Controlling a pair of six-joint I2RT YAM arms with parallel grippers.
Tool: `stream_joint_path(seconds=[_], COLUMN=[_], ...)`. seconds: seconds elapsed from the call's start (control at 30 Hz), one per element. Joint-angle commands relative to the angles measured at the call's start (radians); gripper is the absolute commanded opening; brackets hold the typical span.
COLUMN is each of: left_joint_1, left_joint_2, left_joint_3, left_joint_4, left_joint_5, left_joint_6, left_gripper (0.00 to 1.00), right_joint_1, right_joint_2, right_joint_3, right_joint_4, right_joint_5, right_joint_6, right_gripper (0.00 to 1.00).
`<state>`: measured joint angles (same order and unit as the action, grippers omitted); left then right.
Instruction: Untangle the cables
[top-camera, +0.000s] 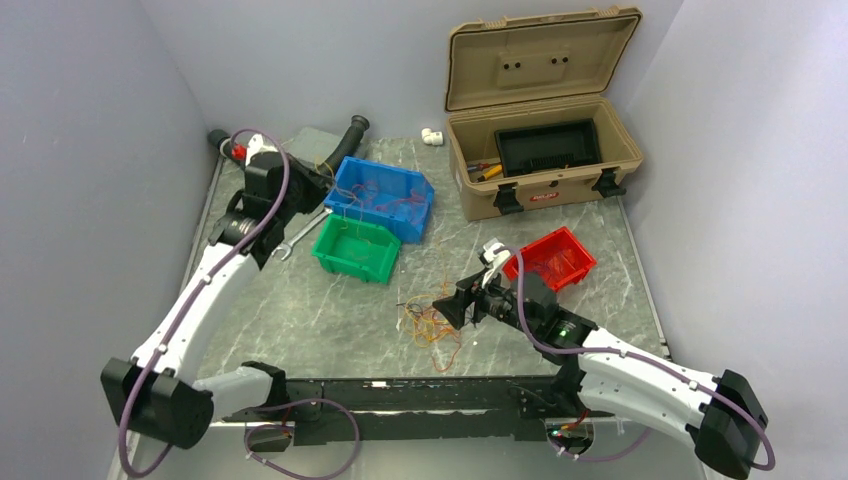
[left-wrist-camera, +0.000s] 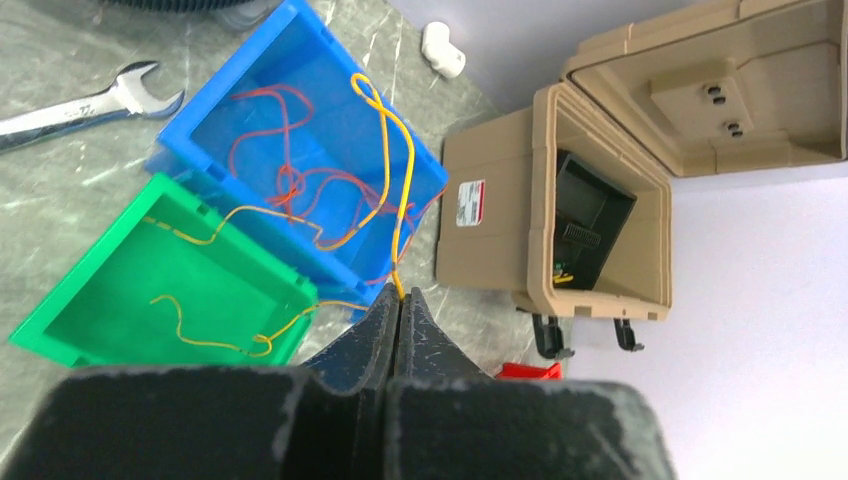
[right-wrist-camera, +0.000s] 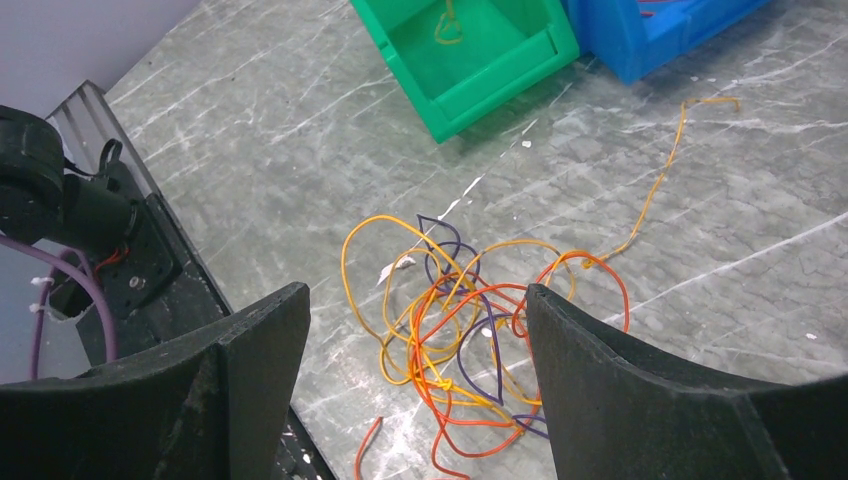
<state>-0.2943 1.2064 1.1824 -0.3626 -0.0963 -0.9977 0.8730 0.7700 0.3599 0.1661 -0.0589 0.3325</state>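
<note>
The cables lie in a loose tangle (top-camera: 432, 325) of thin orange, yellow, red and purple strands on the marble table near the front edge. My right gripper (right-wrist-camera: 415, 292) hovers open just above that tangle (right-wrist-camera: 470, 330), one finger on each side of it and nothing held. Far to the left, my left gripper (left-wrist-camera: 400, 297) is shut on one yellow cable (left-wrist-camera: 402, 170), which rises from the fingertips and loops over the blue bin (left-wrist-camera: 170, 165). Red cables (left-wrist-camera: 290, 185) lie inside that bin. Another yellow strand (left-wrist-camera: 200, 335) rests in the green bin (left-wrist-camera: 120, 290).
The blue bin (top-camera: 410, 215) and green bin (top-camera: 350, 265) stand at mid left and a red bin (top-camera: 550, 258) behind the right gripper. An open tan toolbox (top-camera: 540, 150) sits at back right. A wrench (top-camera: 300, 232) lies beside the green bin, and a black hose (top-camera: 350, 135) and a white fitting (top-camera: 432, 136) lie at the back.
</note>
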Motion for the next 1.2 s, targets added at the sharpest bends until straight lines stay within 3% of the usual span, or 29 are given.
stream_joint_path(seconds=[0.0,0.33,0.87,1.17], left_joint_1=[-0.017,-0.031,-0.136,-0.15], left_joint_2=[-0.099,-0.011,0.331,0.584], left_joint_3=[-0.088,-0.168,0.029,0.16], left_joint_4=[-0.013,-0.065,-0.218,-0.358], left_joint_5=[0.009,-0.023,-0.207,-0.29], left_joint_6=[0.038,0.148,0.395,0.382], left_gripper=[0.0,0.0,0.0,0.0], right_joint_1=[-0.002,-0.001,-0.001,-0.002], right_joint_2=[0.022,0.031,-0.008,0.005], right_joint_3=[0.055,0.066,0.06,0.054], right_joint_4=[0.038,0.04,0.002,0.001], right_joint_5=[0.004,-0.011,0.012,0.026], right_joint_6=[-0.015,-0.009,-0.013,-0.003], right_gripper=[0.81,0.81,0.81,0.81])
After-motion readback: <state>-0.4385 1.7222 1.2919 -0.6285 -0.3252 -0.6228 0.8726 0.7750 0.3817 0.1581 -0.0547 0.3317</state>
